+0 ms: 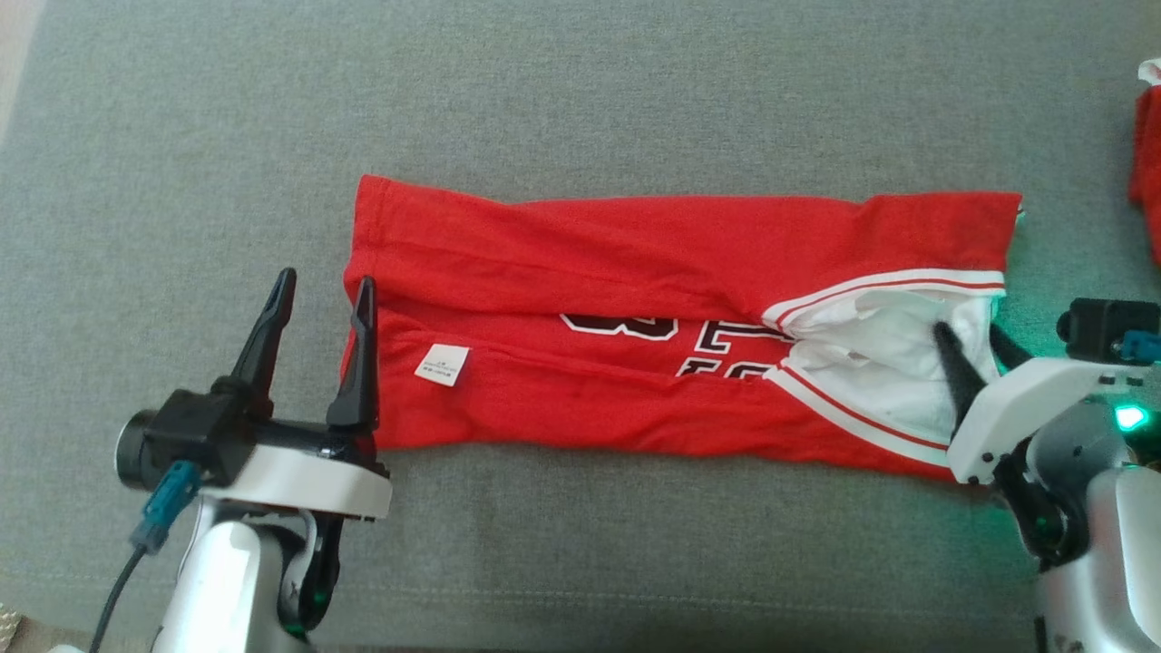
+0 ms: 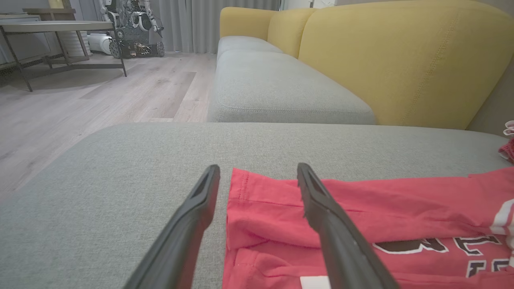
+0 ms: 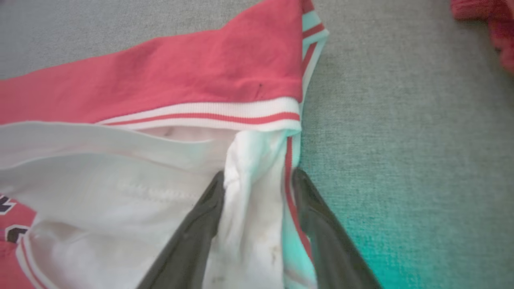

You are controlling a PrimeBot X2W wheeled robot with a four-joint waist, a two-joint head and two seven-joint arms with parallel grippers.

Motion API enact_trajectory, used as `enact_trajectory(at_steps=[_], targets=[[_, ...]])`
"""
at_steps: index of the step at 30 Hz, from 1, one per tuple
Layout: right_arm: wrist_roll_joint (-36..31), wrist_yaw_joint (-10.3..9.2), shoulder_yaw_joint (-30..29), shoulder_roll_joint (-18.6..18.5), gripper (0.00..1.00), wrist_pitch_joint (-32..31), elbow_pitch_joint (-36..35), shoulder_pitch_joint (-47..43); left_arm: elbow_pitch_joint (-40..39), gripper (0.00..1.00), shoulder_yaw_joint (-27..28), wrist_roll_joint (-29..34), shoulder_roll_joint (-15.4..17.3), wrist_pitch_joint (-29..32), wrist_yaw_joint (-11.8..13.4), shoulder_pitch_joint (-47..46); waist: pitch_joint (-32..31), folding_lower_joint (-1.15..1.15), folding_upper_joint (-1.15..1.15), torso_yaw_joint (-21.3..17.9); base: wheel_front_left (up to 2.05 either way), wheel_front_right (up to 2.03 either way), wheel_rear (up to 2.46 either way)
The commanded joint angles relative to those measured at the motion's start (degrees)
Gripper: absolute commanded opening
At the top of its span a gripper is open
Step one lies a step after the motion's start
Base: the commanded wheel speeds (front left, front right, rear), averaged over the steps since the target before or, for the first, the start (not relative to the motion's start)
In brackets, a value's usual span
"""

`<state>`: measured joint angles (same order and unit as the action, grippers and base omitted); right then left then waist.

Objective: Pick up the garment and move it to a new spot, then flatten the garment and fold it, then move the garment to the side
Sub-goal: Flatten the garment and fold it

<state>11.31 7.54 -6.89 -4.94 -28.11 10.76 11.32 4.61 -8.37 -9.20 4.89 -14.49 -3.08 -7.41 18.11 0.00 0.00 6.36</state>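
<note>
Grey sofa cushion [image 1: 580,100] — garment [image 1: 635,263] flattened, long sides folded inward; final folds and move aside outstanding. Left gripper [image 1: 319,307] spread at hem; right gripper [image 1: 978,340] closing around collar.

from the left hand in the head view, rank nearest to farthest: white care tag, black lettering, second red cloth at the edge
1. White care tag, just right of the left hand.
2. Black lettering, mid-garment.
3. Second red cloth, far right edge.
</note>
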Motion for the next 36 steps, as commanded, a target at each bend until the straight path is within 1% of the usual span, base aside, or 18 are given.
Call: enact_trajectory(at_steps=[1,4,13,19,25,28,32,33,36], targets=[[0.7,-0.05,1.53,-0.34,0.0,-1.82,-0.11,-0.29,-1.57,1.0,2.58,0.64,0.18,-0.51,-0.29,-2.04,0.0,0.0,0.0,0.01,0.0,0.0,0.0],[1.59,-0.05,1.26,-0.52,0.0,-2.1,-1.23,-0.54,-1.59,1.0,3.07,0.92,-0.05,-0.51,-0.52,-2.06,-0.05,0.0,0.0,-0.06,0.0,0.0,0.0],[2.71,-0.05,-1.94,-1.1,0.0,0.28,-4.8,-3.28,-1.44,1.0,4.28,1.53,-0.67,-0.51,-0.94,-1.04,-1.69,0.0,0.0,-1.22,0.0,0.0,0.0],[2.77,-0.05,-4.3,-2.6,0.0,1.58,-7.18,-4.95,-1.52,1.0,4.83,1.82,-0.93,-0.51,-1.16,-0.32,-2.68,0.0,0.0,-1.97,0.0,0.0,0.0],[2.89,-0.05,-5.42,-4.71,0.0,2.6,-9.27,-5.58,-1.5,1.0,5.17,2.04,-1.12,-0.51,-1.42,0.08,-3.46,0.0,0.0,-2.16,0.0,0.0,0.0],[3.17,-0.05,-4.39,-5.39,0.0,3.1,-11.13,-5.21,-1.29,1.0,5.39,2.06,-1.2,-0.51,-1.52,0.4,-4.24,0.0,0.0,-2.23,0.0,0.0,0.0],[3.07,-0.05,-0.31,-6.01,0.0,2.86,-15.73,-4.06,-1.05,1.0,5.63,2.11,-1.3,-0.51,-1.57,1.1,-5.7,0.0,0.0,-2.4,0.0,0.0,0.0],[3.07,-0.05,-0.31,-6.01,0.0,2.86,-15.73,-4.06,-1.05,1.0,5.63,2.11,-1.3,-0.51,-1.57,1.1,-5.7,0.0,0.0,-2.4,0.0,0.0,0.0],[3.01,-0.05,4.03,-6.1,0.0,1.8,-19.65,-2.63,-0.9,1.0,5.59,2.22,-1.37,-0.51,-1.6,1.6,-6.94,0.0,0.0,-2.42,0.0,0.0,0.0]])
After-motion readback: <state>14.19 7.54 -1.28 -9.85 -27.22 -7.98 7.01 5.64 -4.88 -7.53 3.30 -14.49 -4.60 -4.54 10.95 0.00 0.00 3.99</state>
